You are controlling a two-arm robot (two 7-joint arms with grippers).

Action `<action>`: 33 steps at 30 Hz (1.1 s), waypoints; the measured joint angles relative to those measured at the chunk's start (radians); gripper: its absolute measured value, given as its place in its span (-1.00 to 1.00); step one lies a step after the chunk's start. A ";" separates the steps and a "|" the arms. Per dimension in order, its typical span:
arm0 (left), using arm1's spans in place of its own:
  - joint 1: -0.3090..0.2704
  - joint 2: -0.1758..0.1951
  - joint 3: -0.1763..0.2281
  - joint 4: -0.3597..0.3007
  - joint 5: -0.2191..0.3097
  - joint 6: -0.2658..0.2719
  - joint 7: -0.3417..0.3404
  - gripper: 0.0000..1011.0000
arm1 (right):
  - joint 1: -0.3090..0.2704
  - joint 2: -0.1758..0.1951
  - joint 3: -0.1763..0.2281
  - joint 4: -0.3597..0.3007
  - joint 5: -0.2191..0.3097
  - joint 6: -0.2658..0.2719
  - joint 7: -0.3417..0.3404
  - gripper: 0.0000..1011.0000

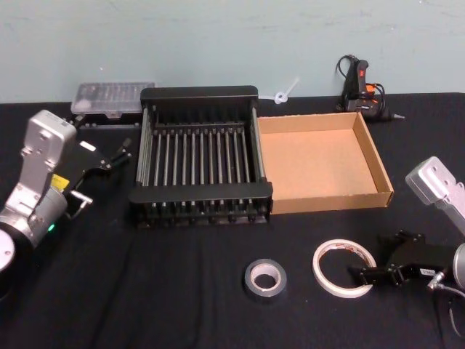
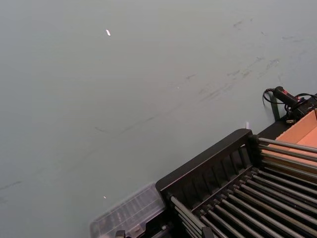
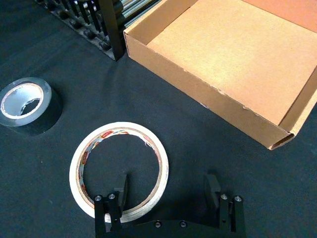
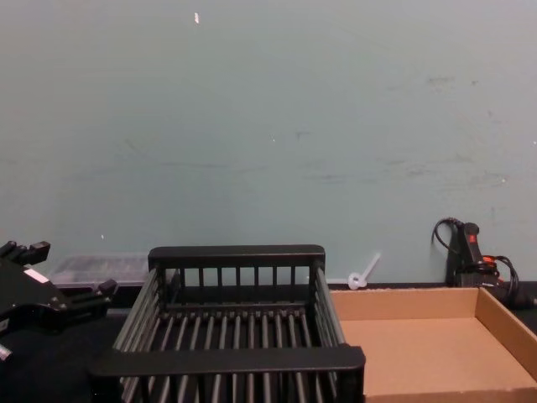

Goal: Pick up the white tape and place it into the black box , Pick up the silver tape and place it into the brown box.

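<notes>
The white tape lies flat on the black cloth at the front right, red marks on its inner face. My right gripper is low at the ring's right side and open. One of its fingers stands inside the ring and the other outside it. The silver tape lies just left of the white one. Behind them stand the black box and, to its right, the brown box, both with nothing inside. My left gripper hovers open to the left of the black box.
A clear plastic case sits behind the black box's left corner. A black glue gun and a white plastic piece lie along the back wall. The brown box's front edge runs close behind the tapes.
</notes>
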 joint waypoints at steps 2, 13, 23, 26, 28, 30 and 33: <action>0.000 0.000 0.000 0.000 0.000 0.000 0.000 0.98 | 0.000 0.000 0.000 0.000 0.000 0.000 0.000 0.98; 0.000 0.000 0.000 0.000 0.000 0.000 0.000 0.98 | -0.001 0.000 0.001 -0.001 0.001 -0.001 -0.001 0.92; 0.000 0.000 0.000 0.000 0.000 0.000 0.000 0.98 | -0.001 0.000 0.001 -0.001 0.002 -0.001 -0.002 0.41; 0.000 0.000 0.000 0.000 0.000 0.000 0.000 0.98 | -0.001 0.000 0.001 -0.001 0.002 -0.001 -0.002 0.23; 0.000 0.000 0.000 0.000 0.000 0.000 0.000 0.98 | -0.001 0.000 0.001 -0.001 0.002 -0.001 -0.002 0.13; 0.000 0.000 0.000 0.000 0.000 0.000 0.000 0.98 | -0.001 0.000 0.001 -0.001 0.002 -0.001 -0.002 -0.03; 0.000 0.000 0.000 0.000 0.000 0.000 0.000 0.98 | -0.001 0.000 0.001 -0.001 0.002 -0.001 -0.002 -0.23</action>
